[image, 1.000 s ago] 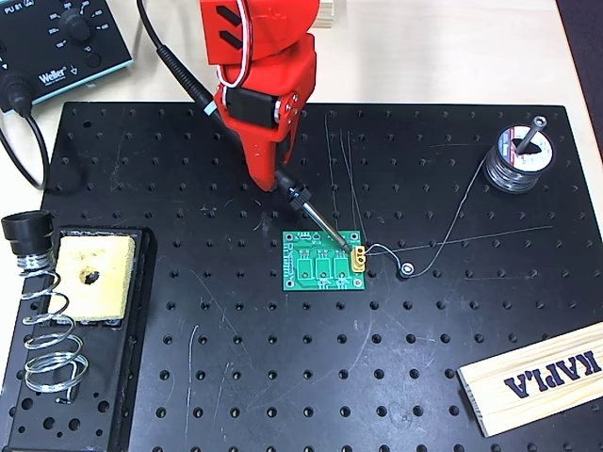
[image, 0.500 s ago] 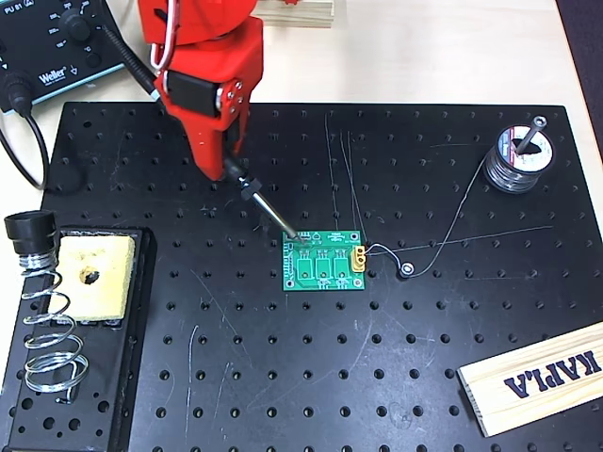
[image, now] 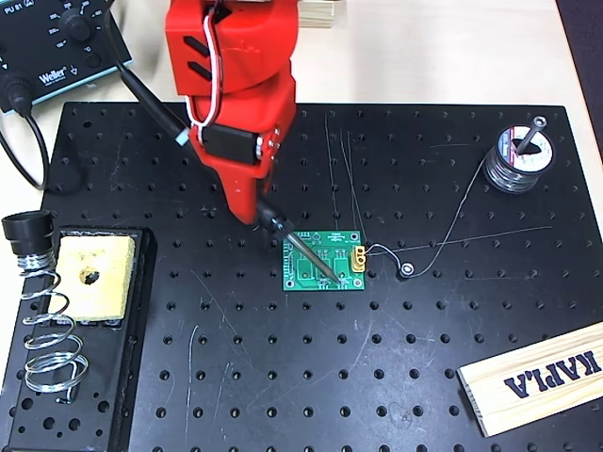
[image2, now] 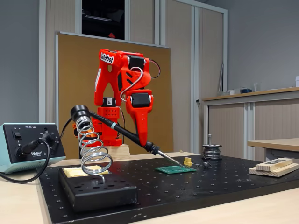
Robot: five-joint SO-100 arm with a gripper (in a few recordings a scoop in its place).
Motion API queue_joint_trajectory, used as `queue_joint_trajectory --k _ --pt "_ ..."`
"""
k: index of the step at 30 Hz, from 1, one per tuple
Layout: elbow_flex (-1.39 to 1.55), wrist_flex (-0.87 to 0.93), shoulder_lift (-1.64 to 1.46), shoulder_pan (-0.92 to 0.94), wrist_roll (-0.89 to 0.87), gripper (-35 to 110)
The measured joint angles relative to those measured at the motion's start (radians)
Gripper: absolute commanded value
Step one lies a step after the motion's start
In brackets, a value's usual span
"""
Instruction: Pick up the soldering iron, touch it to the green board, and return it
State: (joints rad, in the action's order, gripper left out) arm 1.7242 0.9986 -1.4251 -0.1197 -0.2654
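Shifted right: pincer | metal-tipped soldering iron touching flat green board

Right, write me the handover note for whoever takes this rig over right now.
Gripper: shut on the soldering iron, held slanting down.
Soldering iron: its tip lies over the green board, near the yellow connector; in the fixed view it looks to touch or nearly touch.
Green board: flat on the black perforated board.
Coil-spring stand: empty, at the left in the overhead view.
Done: pickup, reaching the board.
Left: return the iron to the stand.
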Motion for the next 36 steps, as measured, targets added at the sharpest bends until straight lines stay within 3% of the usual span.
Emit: queue_joint_trajectory --k 36 --pt "0.126 -0.078 -0.012 -0.04 -0.055 0"
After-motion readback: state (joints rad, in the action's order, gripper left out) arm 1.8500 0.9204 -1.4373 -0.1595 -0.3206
